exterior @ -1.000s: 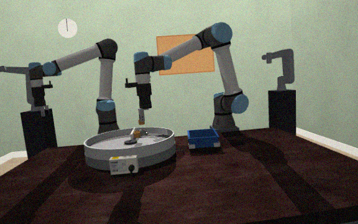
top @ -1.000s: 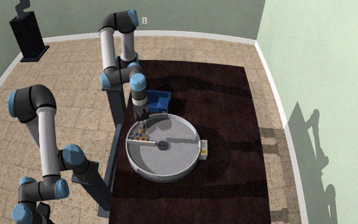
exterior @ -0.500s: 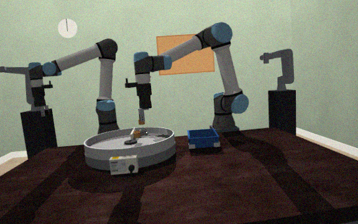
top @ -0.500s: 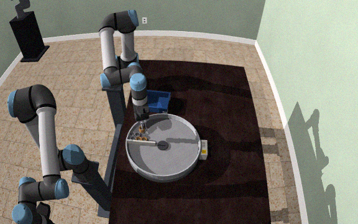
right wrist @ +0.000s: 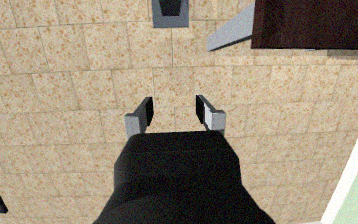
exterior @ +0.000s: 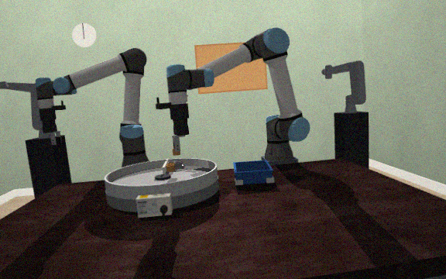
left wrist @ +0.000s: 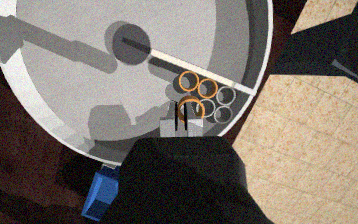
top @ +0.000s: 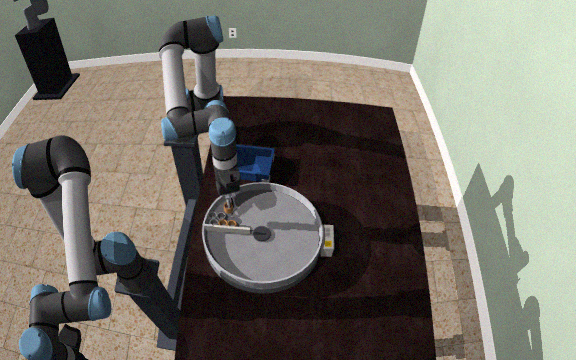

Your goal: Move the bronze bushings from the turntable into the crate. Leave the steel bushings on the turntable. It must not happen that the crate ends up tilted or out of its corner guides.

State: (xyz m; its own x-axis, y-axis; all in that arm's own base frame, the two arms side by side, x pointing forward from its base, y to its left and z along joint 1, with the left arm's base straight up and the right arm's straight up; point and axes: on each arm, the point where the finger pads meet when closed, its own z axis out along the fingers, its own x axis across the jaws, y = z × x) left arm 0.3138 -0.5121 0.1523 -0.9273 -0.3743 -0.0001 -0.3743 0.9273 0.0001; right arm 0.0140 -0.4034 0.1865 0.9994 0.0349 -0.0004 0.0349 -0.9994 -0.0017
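My left gripper (top: 229, 202) (exterior: 176, 149) (left wrist: 180, 110) is shut on a bronze bushing (top: 228, 208) (exterior: 176, 152) (left wrist: 192, 99), pinched by its wall and held above the turntable (top: 278, 260) (exterior: 192, 191) (left wrist: 75, 75). Two other bronze bushings stand on the turntable beside the white bar, one nearer the hub (left wrist: 189, 71) and one farther out (left wrist: 207, 79). Three steel rings, the steel bushings, stand by them near the rim, one (left wrist: 225, 87) against the bar. The blue crate (top: 263, 176) (exterior: 253, 176) looks level between its pale corner guides; its inside is partly hidden. My right gripper (right wrist: 174, 104) (exterior: 54, 139) is open and empty.
The white bar (top: 228, 229) (left wrist: 200, 71) runs from the hub (top: 262, 233) (left wrist: 131, 45) to the raised rim. A control box (top: 328, 241) (exterior: 154, 205) is by the turntable's side. The crate is close beside the turntable. My right gripper hangs over the tiled floor, off the table.
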